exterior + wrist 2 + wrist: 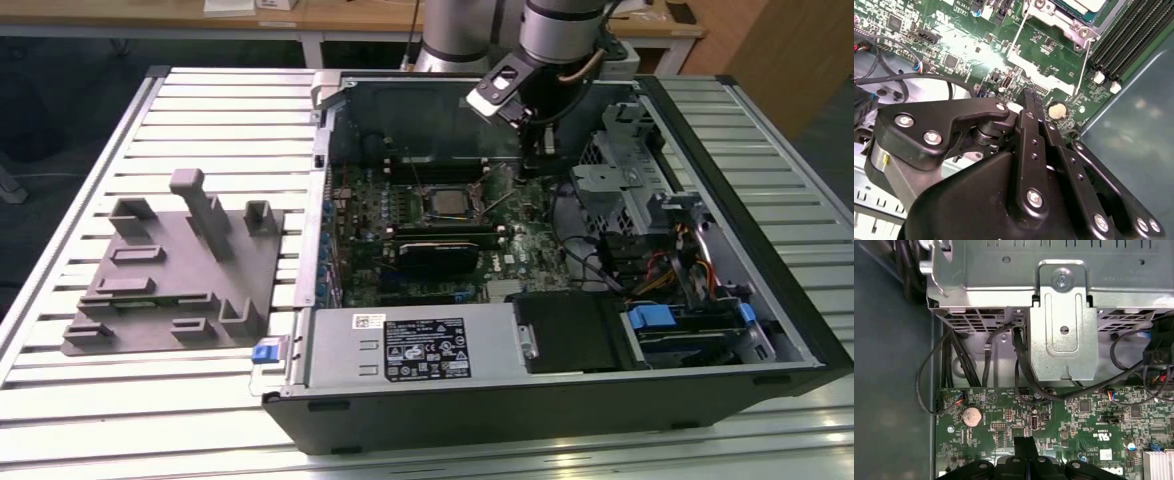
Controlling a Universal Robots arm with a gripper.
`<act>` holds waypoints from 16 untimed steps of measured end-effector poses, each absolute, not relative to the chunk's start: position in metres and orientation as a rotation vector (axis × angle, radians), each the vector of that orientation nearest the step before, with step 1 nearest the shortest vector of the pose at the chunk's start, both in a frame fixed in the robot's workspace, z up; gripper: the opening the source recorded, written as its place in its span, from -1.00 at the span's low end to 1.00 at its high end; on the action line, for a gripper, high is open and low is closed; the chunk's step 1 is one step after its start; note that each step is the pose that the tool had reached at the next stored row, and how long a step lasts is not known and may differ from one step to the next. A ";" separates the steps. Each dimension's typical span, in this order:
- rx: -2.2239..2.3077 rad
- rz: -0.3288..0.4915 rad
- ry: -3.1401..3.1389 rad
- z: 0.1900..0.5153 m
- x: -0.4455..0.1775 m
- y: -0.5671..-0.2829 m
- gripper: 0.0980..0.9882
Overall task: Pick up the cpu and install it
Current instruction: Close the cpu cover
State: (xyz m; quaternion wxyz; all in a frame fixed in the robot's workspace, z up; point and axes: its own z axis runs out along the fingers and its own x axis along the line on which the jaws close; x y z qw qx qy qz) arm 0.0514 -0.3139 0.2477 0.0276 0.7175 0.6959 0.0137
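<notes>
The cpu [447, 204], a small square chip with a pale silvery top, lies in the black-framed socket on the green motherboard [534, 235] inside the open computer case. Thin wire levers stand raised beside the socket. In the second wrist view a corner of the cpu [1085, 5] shows inside the metal socket frame. My gripper [539, 160] hangs inside the case, to the exterior view's right of the socket and farther back. Its black fingers are pressed together with nothing between them, in both wrist views [1029, 96] [1026, 442]. The fingertips hover over the board near a round coin battery [972, 416].
A large grey plastic fixture [174, 270] with upright blocks sits on the slatted table at the exterior view's left. The case holds a power supply [414, 345], a drive cage [627, 170], black cables [1021, 365] and a metal bracket [1063, 325] close to the gripper.
</notes>
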 end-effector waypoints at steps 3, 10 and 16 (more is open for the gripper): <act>2.215 0.042 2.149 0.242 0.051 -0.314 -0.98; 2.215 0.042 2.149 0.234 0.052 -0.314 -0.98; 2.215 0.042 2.149 0.234 0.052 -0.314 -0.98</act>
